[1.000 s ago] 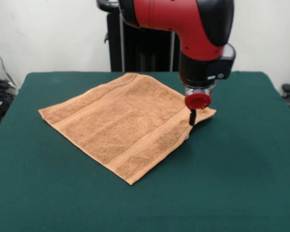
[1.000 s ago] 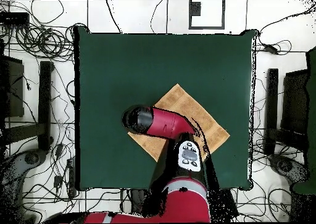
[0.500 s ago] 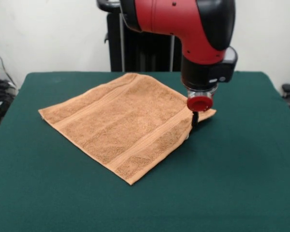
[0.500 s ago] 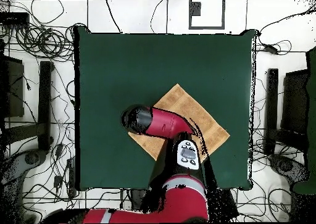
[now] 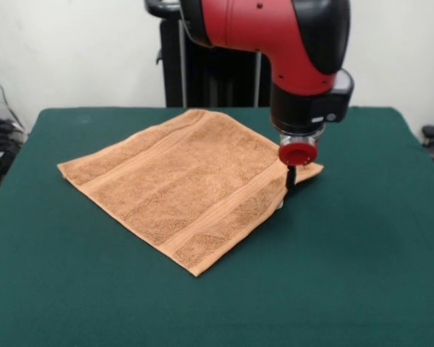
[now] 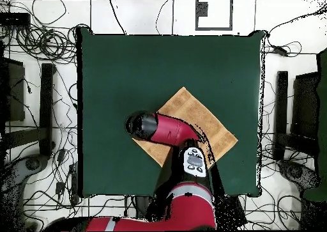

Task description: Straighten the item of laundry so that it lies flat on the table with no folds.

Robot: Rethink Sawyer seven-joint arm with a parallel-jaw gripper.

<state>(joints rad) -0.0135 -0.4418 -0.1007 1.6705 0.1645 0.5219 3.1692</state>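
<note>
We find the hand (image 5: 289,177) at the towel (image 5: 181,181)'s right corner, the cloth spreading leftward across the table (image 5: 362,253). That corner looks slightly raised. We cannot tell its grip state.

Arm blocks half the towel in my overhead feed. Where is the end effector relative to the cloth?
Observer: In the front view the end effector is down at the picture's right-hand corner of the towel, low over the table.
Operator: Has it got the cloth?
Observer: Cannot tell. Its tip sits against that corner, but whether it is open or shut does not show.
Operator: Any folds under the arm?
Observer: None visible from the front. The towel looks spread out, though the edge beside the end effector seems slightly raised, with a shadow under it.
</note>
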